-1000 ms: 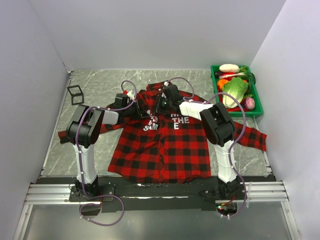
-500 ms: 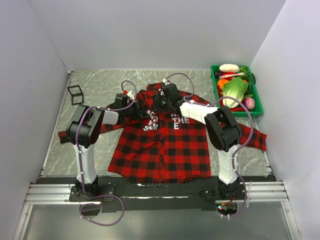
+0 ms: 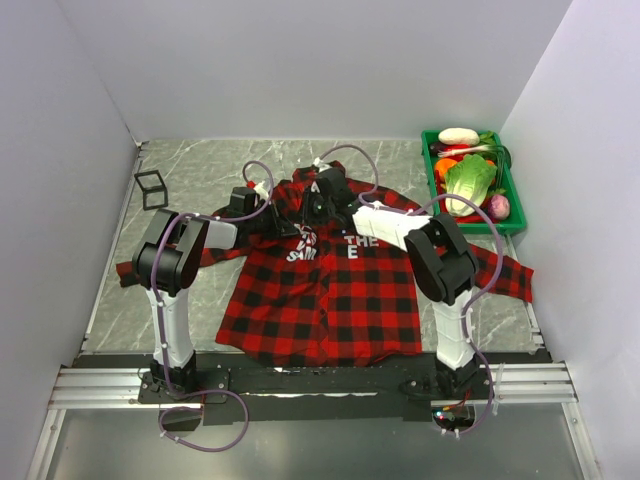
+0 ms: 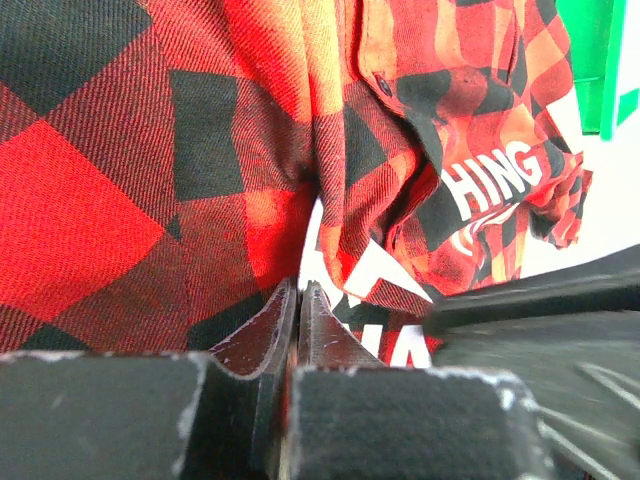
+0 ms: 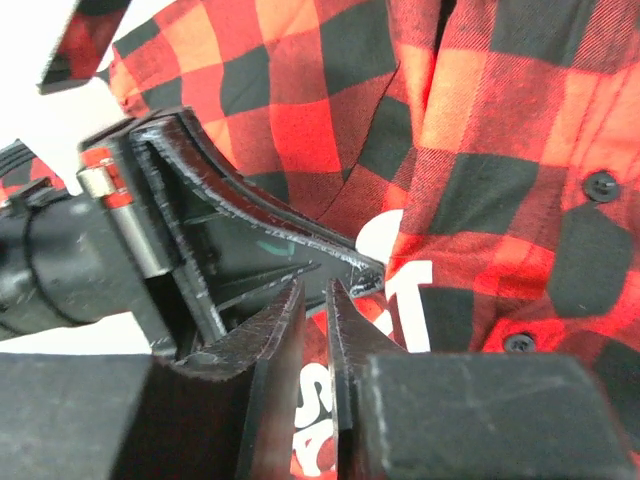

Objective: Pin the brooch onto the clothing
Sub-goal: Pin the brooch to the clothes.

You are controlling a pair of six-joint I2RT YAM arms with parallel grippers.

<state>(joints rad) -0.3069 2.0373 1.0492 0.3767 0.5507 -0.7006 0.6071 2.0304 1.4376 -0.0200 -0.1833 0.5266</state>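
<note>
While the left gripper pinches a shirt fold, jaws pressed together, the right gripper, jaws narrowly parted, hovers alongside: pinning stage, next probably seating the unseen brooch precisely.

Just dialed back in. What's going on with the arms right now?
Both arms are working at the chest of the plaid shirt. The left end effector is shut, seemingly pinching a raised fold near the white lettering. The right end effector sits close beside it, fingers nearly together over the print. The brooch isn't visible in any view, so I can't say whether it's pinned.
</note>
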